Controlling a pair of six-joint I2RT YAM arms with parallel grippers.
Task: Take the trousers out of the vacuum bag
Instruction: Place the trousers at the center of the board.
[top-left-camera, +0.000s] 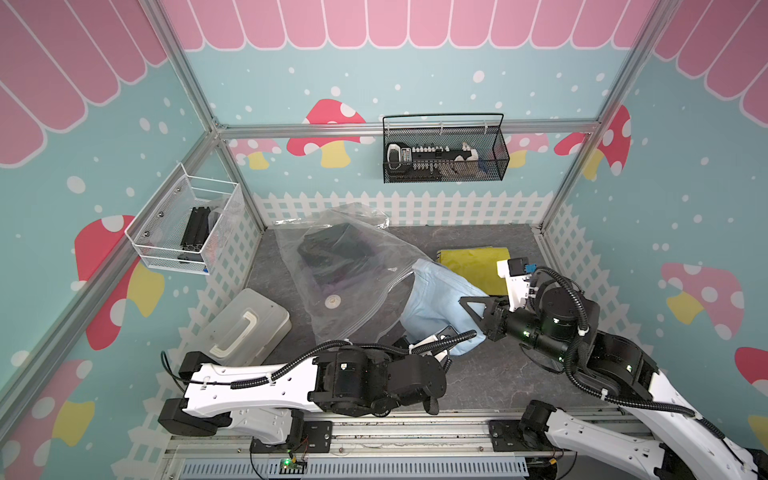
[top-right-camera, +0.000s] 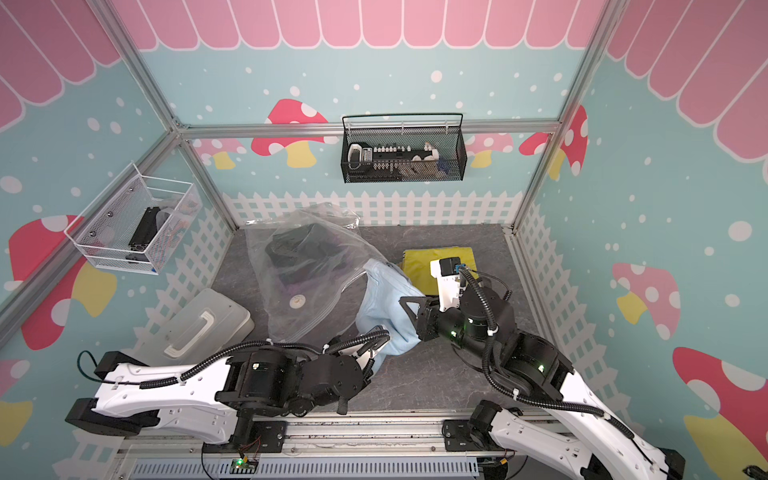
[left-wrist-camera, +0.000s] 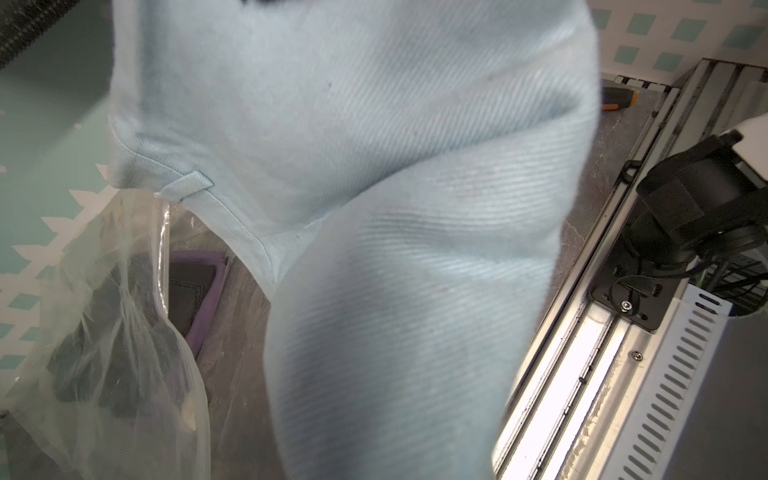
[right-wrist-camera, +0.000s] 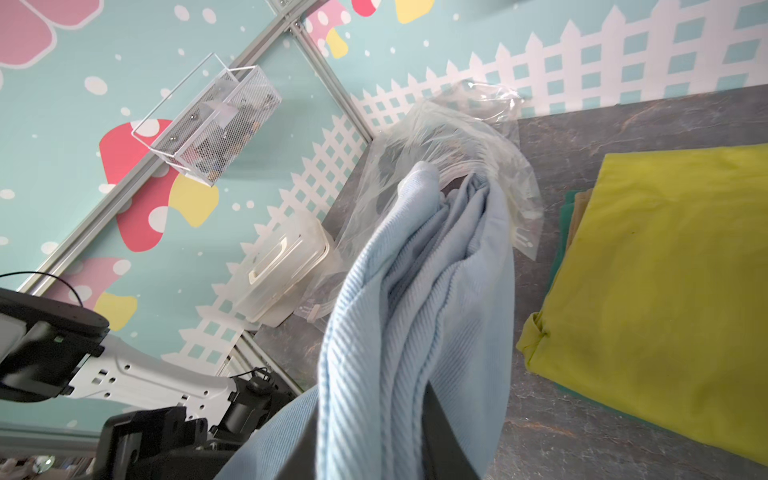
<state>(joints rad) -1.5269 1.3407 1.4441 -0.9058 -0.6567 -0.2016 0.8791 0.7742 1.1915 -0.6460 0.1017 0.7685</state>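
Bag lies back-left on the desk, dark trousers inside. Blue trousers are lifted mid-desk, fully out of the bag. Yellow trousers lie near the right edge. Right jaws clamp the blue trousers. Left jaws are hidden by cloth, so I cannot tell.

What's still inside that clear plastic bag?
Inside the vacuum bag lie a dark cloth bundle and purple trousers. The light blue trousers are already fully out of it. Anything under the dark bundle is hidden by it and the crinkled plastic.
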